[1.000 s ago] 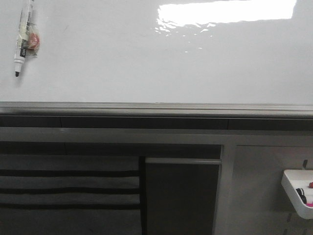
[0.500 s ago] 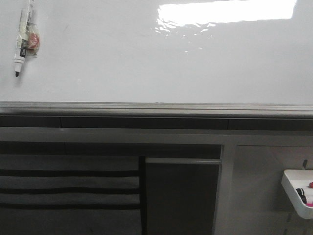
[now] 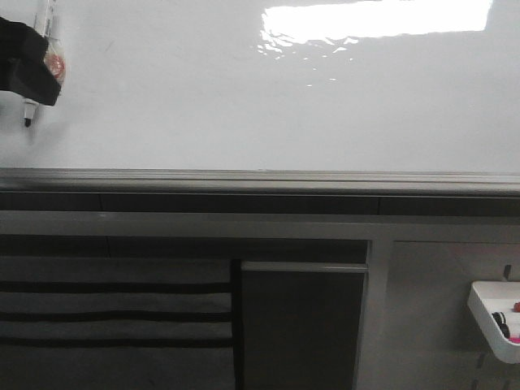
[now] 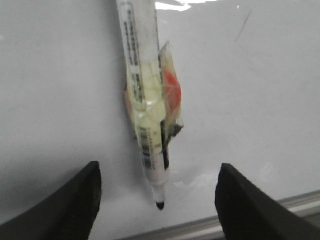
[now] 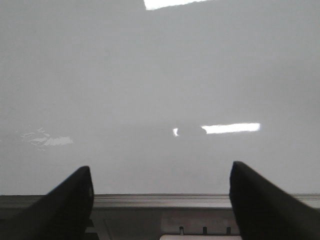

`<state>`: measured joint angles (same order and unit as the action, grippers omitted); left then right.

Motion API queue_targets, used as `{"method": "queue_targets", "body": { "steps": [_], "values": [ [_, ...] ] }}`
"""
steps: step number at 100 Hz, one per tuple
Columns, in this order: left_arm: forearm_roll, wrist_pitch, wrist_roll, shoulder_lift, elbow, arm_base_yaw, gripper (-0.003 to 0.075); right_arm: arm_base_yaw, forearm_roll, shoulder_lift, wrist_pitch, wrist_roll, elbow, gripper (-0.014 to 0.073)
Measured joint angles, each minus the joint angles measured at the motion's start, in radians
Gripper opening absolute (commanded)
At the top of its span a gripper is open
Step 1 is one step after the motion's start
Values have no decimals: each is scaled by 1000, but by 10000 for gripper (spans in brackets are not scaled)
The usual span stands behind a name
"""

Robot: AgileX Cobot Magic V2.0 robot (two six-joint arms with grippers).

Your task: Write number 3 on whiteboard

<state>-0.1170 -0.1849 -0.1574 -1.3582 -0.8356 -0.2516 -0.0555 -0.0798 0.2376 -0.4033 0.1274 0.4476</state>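
The whiteboard (image 3: 244, 106) is glossy and white, with a grey edge strip (image 3: 260, 180) along its lower side. No number 3 shows on it. A black-tipped marker (image 4: 145, 115) with a clear wrapper and an orange patch lies on the board at its far left; its tip (image 3: 28, 120) shows in the front view. My left gripper (image 4: 159, 169) is open, one finger on either side of the marker's tip and apart from it. In the front view it (image 3: 28, 69) covers the marker's middle. My right gripper (image 5: 160, 172) is open and empty over the board's edge.
A small white tray (image 3: 491, 317) with small dark and pink things hangs at the lower right. Grey and dark panels (image 3: 301, 325) lie below the board's edge. A faint short stroke (image 4: 243, 26) marks the board near the marker. A bright light glare (image 3: 374, 20) reflects at the top.
My left gripper has come into the front view from the left edge and now covers the marker's middle. The marker has not moved.
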Motion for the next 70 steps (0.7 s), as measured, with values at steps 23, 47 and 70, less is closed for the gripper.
{"method": "queue_targets", "body": {
  "steps": [23, 47, 70],
  "values": [
    [14, 2, 0, -79, -59, 0, 329, 0, 2, 0, 0, 0, 0, 509],
    [17, 2, 0, -86, -61, 0, 144, 0, 2, 0, 0, 0, 0, 509],
    [17, 2, 0, -86, -61, 0, 28, 0, 2, 0, 0, 0, 0, 509]
  ]
}}
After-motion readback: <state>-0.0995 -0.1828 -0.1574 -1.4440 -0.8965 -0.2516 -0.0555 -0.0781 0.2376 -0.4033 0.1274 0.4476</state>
